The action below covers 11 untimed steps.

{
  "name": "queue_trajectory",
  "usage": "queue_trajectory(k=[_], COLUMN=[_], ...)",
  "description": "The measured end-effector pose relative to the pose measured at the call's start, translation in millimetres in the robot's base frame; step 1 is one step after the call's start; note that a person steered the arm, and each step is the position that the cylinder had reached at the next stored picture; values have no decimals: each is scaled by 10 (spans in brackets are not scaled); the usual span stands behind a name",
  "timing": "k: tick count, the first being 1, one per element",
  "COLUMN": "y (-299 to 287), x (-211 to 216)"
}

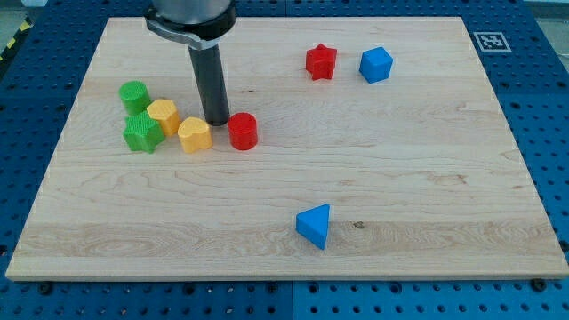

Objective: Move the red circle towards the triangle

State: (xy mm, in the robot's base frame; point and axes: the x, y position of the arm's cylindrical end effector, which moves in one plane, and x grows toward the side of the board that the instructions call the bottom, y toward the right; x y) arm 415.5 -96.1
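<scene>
Blue triangle (315,225): nearest the view's bottom, alone on the table (427,178); the goal.
Red circle (242,131): up-left of the triangle, well apart from it.
My tip (216,122): just beside the circle's upper-left, apparently so a push sends it down-right.
Hand: none; a bare rod, nothing to open or close.
Yellow heart (195,133), yellow block (164,116), green star (142,132), green circle (133,93): clustered left.
Red star (320,61), blue cube (375,64): farthest, out of the way.

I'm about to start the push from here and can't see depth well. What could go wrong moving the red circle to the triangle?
1. My tip sits at the red circle's upper left, slightly off the line to the blue triangle; an off-centre push may let the circle roll off sideways.
2. The yellow heart lies very near my tip and could get nudged.
</scene>
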Motion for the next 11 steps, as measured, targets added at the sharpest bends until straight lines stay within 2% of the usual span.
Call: queue_trajectory(k=[2,11], y=[246,653], x=[38,653])
